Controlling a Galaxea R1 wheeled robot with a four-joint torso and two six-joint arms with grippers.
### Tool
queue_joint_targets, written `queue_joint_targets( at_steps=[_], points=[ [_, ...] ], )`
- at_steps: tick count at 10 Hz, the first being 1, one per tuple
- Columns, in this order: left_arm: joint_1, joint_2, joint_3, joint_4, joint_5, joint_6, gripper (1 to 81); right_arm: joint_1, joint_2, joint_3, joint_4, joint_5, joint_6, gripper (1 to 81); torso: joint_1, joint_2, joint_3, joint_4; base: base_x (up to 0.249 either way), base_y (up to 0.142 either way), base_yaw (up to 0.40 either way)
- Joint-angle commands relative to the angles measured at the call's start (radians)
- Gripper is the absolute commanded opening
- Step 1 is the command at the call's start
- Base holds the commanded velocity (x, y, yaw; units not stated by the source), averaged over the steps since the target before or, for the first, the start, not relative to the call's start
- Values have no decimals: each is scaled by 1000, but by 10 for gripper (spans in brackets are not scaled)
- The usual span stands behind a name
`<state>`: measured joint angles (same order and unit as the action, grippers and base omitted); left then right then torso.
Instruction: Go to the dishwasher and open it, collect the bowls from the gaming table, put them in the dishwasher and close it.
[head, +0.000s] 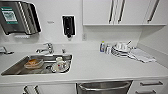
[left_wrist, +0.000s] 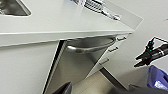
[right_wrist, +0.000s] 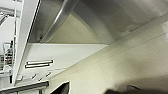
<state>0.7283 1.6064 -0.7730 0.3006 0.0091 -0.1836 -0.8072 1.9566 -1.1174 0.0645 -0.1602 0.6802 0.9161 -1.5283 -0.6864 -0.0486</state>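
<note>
The dishwasher (head: 105, 88) sits under the white counter straight below me. I see its brushed steel front and bar handle, and the door looks shut. The left wrist view shows the steel front (left_wrist: 75, 70) and the curved handle (left_wrist: 90, 47) from the side. My right gripper (left_wrist: 140, 60) hangs in the air beside the white drawers, at about handle height and clear of the door. In the right wrist view the handle (right_wrist: 60, 20) is very close. The bowls and the gaming table are out of view.
A steel sink (head: 15, 69) holds dirty dishes beside a tap (head: 47, 47). Stacked plates and cups (head: 121, 50), a cloth (head: 141, 55) and a small bottle (head: 102, 46) sit on the counter. White drawers (head: 150, 85) are to the right of the dishwasher. Wall cabinets (head: 120, 12) hang above.
</note>
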Motion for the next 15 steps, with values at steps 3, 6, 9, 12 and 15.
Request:
queue_joint_targets(
  at_steps=[3, 6, 9, 12, 15],
  points=[
    [-83, -38, 21, 17, 8, 3, 811, 219, 15, -16, 20, -61, 330, 811, 1, 0, 0, 0, 0, 0, 0],
    [-83, -32, 20, 17, 6, 3, 811, 243, 24, -71, 20, -58, 450, 811, 1, 0, 0, 0, 0, 0, 0],
    [-83, -23, 18, 17, 8, 3, 811, 262, 56, -123, 11, -2, 575, 811, 1, 0, 0, 0, 0, 0, 0],
    [-83, -22, 15, 18, 8, 3, 811, 239, 89, -156, -41, 51, 575, 811, 1, 0, 0, 0, 0, 0, 0],
    [-83, -9, 12, 18, 8, 3, 811, 245, 110, -188, -32, 50, 582, 811, 1, 0, 0, 0, 0, 0, 0]
  ],
)
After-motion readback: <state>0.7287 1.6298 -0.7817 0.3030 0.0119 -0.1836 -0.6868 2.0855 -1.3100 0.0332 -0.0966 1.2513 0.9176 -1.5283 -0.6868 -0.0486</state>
